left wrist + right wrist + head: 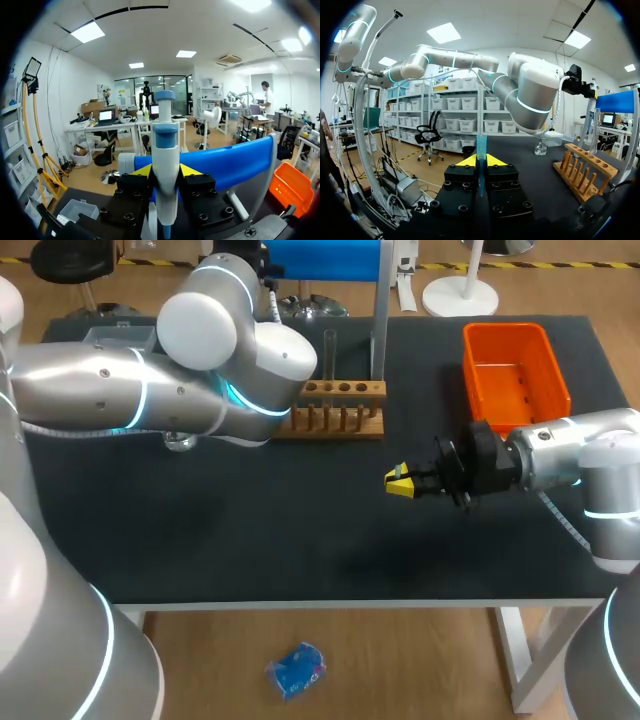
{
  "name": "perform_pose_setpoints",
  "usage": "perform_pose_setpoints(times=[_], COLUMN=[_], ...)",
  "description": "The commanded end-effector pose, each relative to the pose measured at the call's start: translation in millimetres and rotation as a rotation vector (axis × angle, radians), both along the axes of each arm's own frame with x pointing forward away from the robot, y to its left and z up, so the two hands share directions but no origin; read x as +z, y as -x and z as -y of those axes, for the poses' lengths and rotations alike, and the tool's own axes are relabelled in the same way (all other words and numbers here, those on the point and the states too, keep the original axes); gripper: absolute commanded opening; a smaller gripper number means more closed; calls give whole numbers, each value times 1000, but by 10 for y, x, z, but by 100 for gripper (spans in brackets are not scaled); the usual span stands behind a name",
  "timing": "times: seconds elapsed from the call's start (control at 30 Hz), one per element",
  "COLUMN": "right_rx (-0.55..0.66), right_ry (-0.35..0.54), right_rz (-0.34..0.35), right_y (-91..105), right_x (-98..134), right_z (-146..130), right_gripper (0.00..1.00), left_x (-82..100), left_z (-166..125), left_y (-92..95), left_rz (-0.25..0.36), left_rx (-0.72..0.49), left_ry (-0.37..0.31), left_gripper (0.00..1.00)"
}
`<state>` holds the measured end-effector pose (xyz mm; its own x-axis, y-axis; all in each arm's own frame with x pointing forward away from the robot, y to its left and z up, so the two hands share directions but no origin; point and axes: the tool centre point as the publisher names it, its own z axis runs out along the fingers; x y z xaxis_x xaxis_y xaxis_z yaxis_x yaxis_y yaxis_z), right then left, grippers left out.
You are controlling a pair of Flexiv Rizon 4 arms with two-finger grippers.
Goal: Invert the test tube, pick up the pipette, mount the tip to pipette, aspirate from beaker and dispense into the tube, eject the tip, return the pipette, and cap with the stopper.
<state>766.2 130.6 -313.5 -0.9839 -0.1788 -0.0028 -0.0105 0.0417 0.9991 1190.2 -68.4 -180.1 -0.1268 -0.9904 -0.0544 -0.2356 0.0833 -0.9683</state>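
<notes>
My left gripper [165,172] is shut on the white and blue pipette [165,145], which stands upright between the yellow tips. In the head view that gripper is hidden behind my left arm [230,350]. My right gripper [400,482] hovers over the middle of the table, shut on a slim blue pipette tip [481,145] that sticks out between its fingers [462,161]. A glass test tube [330,352] stands upright in the wooden rack [335,408] at the back. The beaker [541,146] sits to the left of the rack, under my left arm [530,95].
An orange bin [515,365] rests at the back right of the black table [300,540]. A metal post [380,310] carrying a blue panel [230,162] rises just behind the rack. The orange bin [291,186] also shows off to the side of my left gripper.
</notes>
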Motion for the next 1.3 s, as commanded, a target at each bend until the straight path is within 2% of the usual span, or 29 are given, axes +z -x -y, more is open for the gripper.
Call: perform_pose_setpoints(times=[0.03, 0.27, 0.33, 0.37, 0.5, 0.87, 1.13, 1.3], right_rx=[0, 0, 0, 0, 0, 0, 0, 0], right_ry=[2, 2, 2, 2, 2, 2, 2, 2], right_rz=[1, 1, 1, 1, 1, 1, 1, 1], right_y=[4, 4, 4, 4, 4, 4, 4, 4], right_x=[4, 4, 4, 4, 4, 4, 4, 4], right_z=[0, 0, 0, 0, 0, 0, 0, 0], right_gripper=[0, 0, 0, 0, 0, 0, 0, 0], left_x=[67, 150, 188, 207, 279, 499, 590, 664], left_z=[8, 11, 19, 22, 41, 99, 308, 454], left_y=[-2, 70, 135, 169, 352, 1066, 1656, 2043], left_rz=[-1, 14, 17, 23, 15, 7, 26, 63], left_rx=[1, -29, -96, -114, -258, -660, -937, -1069], left_ry=[0, -3, 24, 12, 41, 156, 168, 194], left_gripper=[0, 0, 0, 0, 0, 0, 0, 0])
